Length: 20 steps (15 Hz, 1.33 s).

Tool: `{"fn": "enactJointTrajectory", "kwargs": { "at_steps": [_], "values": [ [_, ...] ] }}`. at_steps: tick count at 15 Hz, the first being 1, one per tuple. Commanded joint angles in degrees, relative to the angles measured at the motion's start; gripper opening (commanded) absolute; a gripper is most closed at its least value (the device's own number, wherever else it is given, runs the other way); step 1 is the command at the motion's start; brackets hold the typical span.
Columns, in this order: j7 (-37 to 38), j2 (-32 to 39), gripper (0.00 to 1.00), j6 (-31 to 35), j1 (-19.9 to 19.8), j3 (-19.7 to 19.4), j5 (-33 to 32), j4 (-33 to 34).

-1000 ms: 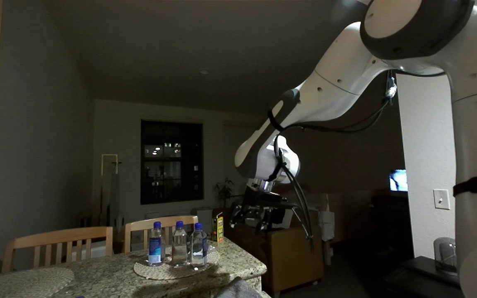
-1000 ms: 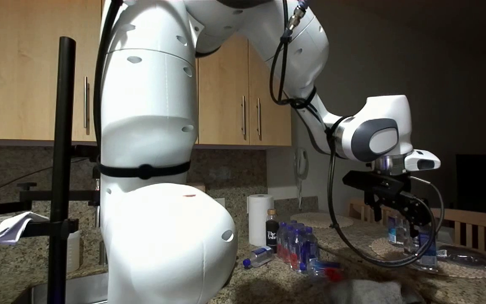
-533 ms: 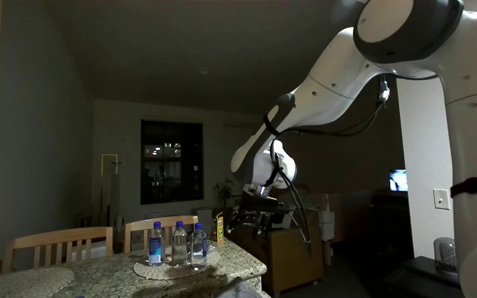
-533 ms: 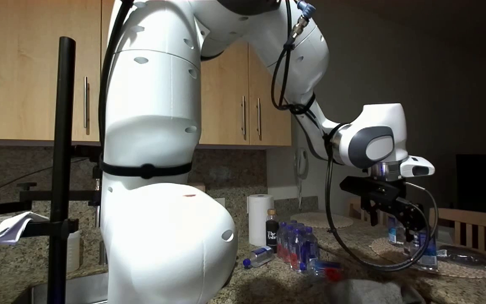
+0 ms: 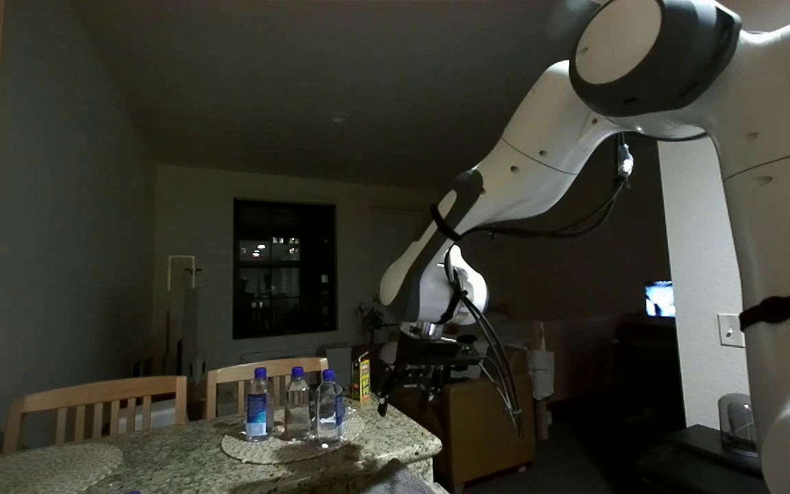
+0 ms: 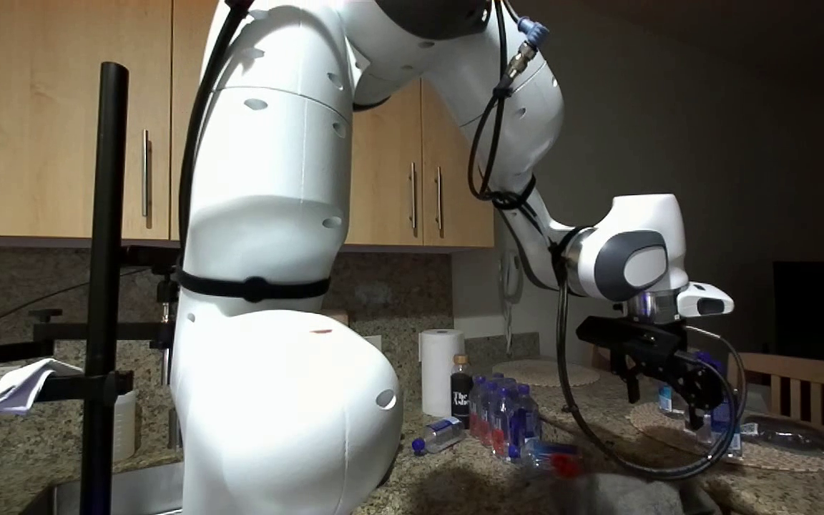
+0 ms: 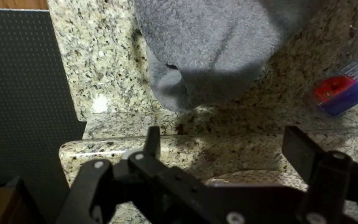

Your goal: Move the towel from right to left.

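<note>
The 2 fingers [image 7: 300, 152] have come lower, spread wide, gripping nothing. The towel [image 7: 210, 40] lies on the surface [image 7: 95, 65] below and ahead of them, so probably the grasp is being prepared.
</note>
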Motion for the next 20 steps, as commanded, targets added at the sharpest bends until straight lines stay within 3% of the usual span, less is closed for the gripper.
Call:
{"fn": "enactJointTrajectory", "kwargs": {
  "at_steps": [1,8,17,18,20],
  "values": [
    [2.2,2.8,1.0,3.3,-0.4,0.9,-2.8,-0.5],
    [1.9,10.0,1.0,9.2,-0.2,2.7,-2.6,1.2],
    [7.6,19.0,1.0,8.8,1.3,1.1,-7.4,7.2],
    [7.9,19.7,0.75,8.3,1.3,1.0,-7.8,7.7],
    [8.6,20.8,0.67,7.8,1.4,0.9,-8.4,8.5]
  ]
}}
